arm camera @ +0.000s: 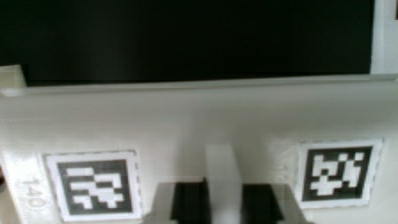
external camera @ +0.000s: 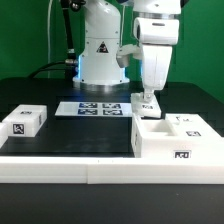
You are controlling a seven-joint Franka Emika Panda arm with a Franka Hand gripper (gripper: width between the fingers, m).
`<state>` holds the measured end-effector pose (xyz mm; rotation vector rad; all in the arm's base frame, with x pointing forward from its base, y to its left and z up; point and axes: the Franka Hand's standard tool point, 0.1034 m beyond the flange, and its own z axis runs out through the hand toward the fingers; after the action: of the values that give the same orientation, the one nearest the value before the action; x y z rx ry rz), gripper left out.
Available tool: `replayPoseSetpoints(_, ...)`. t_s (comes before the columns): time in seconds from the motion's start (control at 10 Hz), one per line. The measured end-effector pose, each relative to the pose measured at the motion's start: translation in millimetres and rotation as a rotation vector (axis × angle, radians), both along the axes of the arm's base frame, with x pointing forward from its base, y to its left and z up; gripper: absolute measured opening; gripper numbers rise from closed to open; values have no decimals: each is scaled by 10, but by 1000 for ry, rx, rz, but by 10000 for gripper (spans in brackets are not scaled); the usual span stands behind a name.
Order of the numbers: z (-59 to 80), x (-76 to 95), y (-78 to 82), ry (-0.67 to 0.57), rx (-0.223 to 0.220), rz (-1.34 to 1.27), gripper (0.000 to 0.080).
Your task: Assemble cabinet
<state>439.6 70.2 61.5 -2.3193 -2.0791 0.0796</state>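
The large white cabinet box (external camera: 178, 140) sits at the exterior view's right, with tags on its front and top. My gripper (external camera: 148, 97) is just behind its left corner, shut on a smaller white tagged cabinet part (external camera: 144, 104) held at table level. In the wrist view the gripper (arm camera: 226, 196) has its dark fingers (arm camera: 187, 205) on both sides of a thin white rib of that part (arm camera: 196, 120), which carries two tags. Another small white tagged block (external camera: 26, 120) lies at the exterior view's left.
The marker board (external camera: 98, 107) lies on the black table in front of the robot base (external camera: 103, 55). A white raised border (external camera: 70, 168) runs across the table.
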Motion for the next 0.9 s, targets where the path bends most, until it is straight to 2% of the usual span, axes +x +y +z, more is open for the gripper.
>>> replayPoseSetpoints(0.2, 34, 93, 13, -9, 0, -16, 68)
replayPoseSetpoints(0.5, 19, 79, 8, -5, 0, -16, 68)
replayPoseSetpoints(0.9, 27, 171, 11, -13, 4, -20, 68)
